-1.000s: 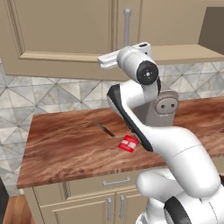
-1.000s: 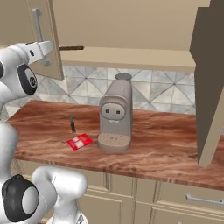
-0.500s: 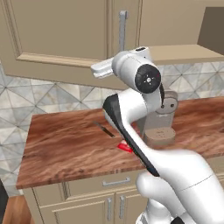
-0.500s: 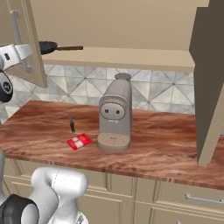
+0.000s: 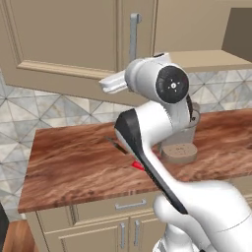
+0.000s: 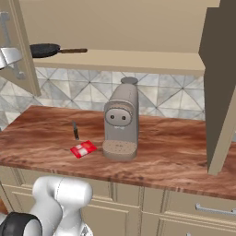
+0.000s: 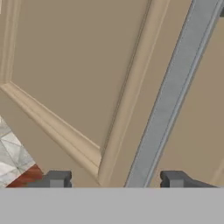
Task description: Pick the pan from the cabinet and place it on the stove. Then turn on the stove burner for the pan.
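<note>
- The step in hand looked like the opening of the cabinet (image 6: 115,27): its doors stood swung out, and the pan (image 6: 45,50) had not yet been picked.
- The pan lay on the cabinet's bottom shelf near the left end, its thin handle pointing right, well above the counter (image 6: 175,156).
- In the hand view the gripper (image 7: 114,180) faced a door panel at close range; its fingertips (image 7: 54,179) stood apart, with the silver bar handle (image 7: 173,96) running down between them, though I could not tell whether either touched it.
- Judged from this, the next move called for letting the door go, backing off and reaching round it to the shelf.
- The right base view showed the pan, the grey coffee machine (image 6: 120,120) mid-counter, and a red packet (image 6: 83,149) beside a small dark knife (image 6: 74,130) to its left.
- The left base view had the arm across the machine and the shelf's left end hidden by the door (image 5: 59,39).
</note>
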